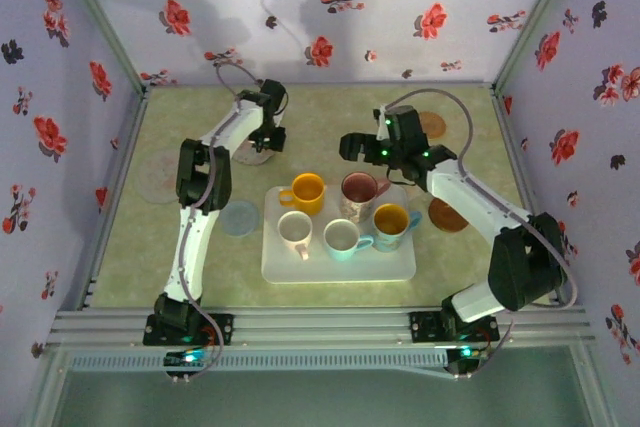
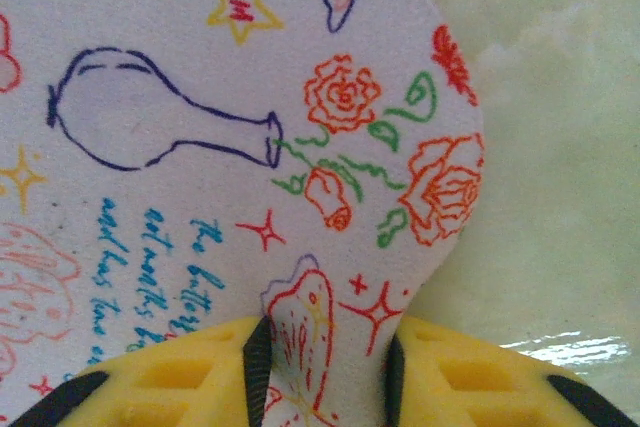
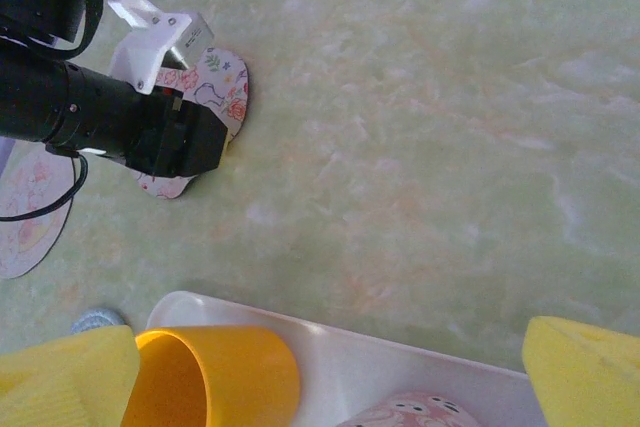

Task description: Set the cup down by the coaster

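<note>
From above, my left gripper [image 1: 262,142] reaches out to the far part of the table [image 1: 330,112] and sits on the drawn-on coaster [image 1: 250,155]; my right gripper [image 1: 350,147] hangs just beyond the far edge of the white tray [image 1: 330,269], apart from that coaster; five cups stand on the tray, the yellow cup [image 1: 303,192] and the pink cup [image 1: 358,190] in the far row, a white cup [image 1: 295,229], a pale green cup [image 1: 343,237] and a blue cup [image 1: 392,219] nearer my bases; a pale round coaster [image 1: 160,175] lies off to the left.

At my left wrist, the left gripper [image 2: 325,337] is partly closed; the pads of my yellow fingers [image 2: 170,382] stand apart at the drawn-on coaster [image 2: 250,127], still closing, a flat strip of it showing between them; the rest spreads out ahead with its vase, roses and stars; bare table [image 2: 560,147] lies to the right.

At my right wrist, the right gripper [image 3: 330,347] is spread wide and holds nothing, its fingers [image 3: 70,377] in the lower corners; the yellow cup [image 3: 220,377] stands on the tray [image 3: 380,357] just beside one finger; the pink cup [image 3: 410,412] peeks in at the bottom edge; farther off, the left gripper [image 3: 190,147] bears on the drawn-on coaster [image 3: 215,87]; whether that coaster is lifted I cannot tell.
</note>
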